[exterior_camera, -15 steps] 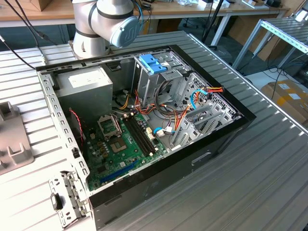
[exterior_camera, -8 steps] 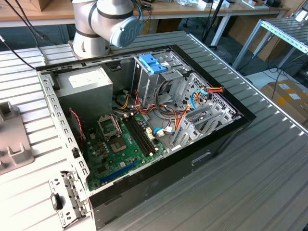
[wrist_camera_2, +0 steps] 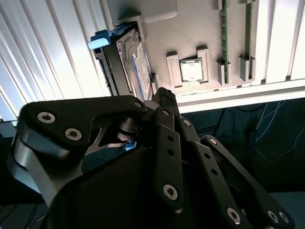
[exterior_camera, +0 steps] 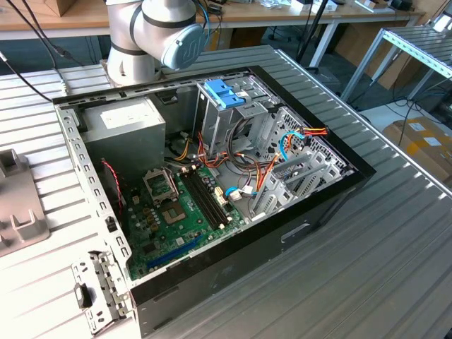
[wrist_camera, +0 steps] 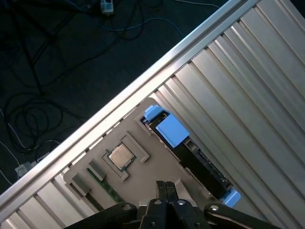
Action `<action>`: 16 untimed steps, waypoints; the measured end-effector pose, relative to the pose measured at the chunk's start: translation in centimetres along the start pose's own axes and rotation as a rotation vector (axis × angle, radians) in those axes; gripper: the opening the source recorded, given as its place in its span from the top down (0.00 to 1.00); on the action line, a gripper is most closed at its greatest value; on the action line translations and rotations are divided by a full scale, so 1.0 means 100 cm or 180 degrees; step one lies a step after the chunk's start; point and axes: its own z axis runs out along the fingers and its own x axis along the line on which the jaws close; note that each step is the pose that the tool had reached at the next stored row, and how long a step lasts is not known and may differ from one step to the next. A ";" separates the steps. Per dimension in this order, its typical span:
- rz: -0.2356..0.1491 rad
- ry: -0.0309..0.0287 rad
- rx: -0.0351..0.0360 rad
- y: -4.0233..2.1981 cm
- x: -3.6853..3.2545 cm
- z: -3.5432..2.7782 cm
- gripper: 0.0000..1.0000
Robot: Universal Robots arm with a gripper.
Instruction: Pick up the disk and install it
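Note:
The disk (wrist_camera: 193, 155) stands on edge in a slot of a grey holder tray (wrist_camera: 152, 174), with a bright blue rail across its upper side and a blue tab at each end. In the second wrist view the disk (wrist_camera_2: 129, 64) shows its dark side and blue end tab. My gripper (wrist_camera: 166, 185) hovers over the tray beside the disk, fingertips pressed together and holding nothing. In the second wrist view the gripper (wrist_camera_2: 163, 94) tip sits close to the disk's near end, apart from it.
The holder tray also carries a processor chip (wrist_camera: 120, 155) and a memory stick (wrist_camera: 102, 188). The open computer case (exterior_camera: 332, 191) lies on the ribbed metal table, with a pale-blue latch (exterior_camera: 222, 92) on its drive cage, a grey power supply (exterior_camera: 127, 123) and a green motherboard (exterior_camera: 183, 212).

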 end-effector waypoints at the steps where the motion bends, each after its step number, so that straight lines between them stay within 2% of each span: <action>1: -0.0010 0.0000 0.0000 0.0000 0.0000 0.0000 0.89; 7: -0.0076 0.0000 -0.0002 0.0000 0.0000 0.0000 0.89; 16: -0.0243 -0.0001 -0.0007 0.0000 0.0000 0.0000 0.89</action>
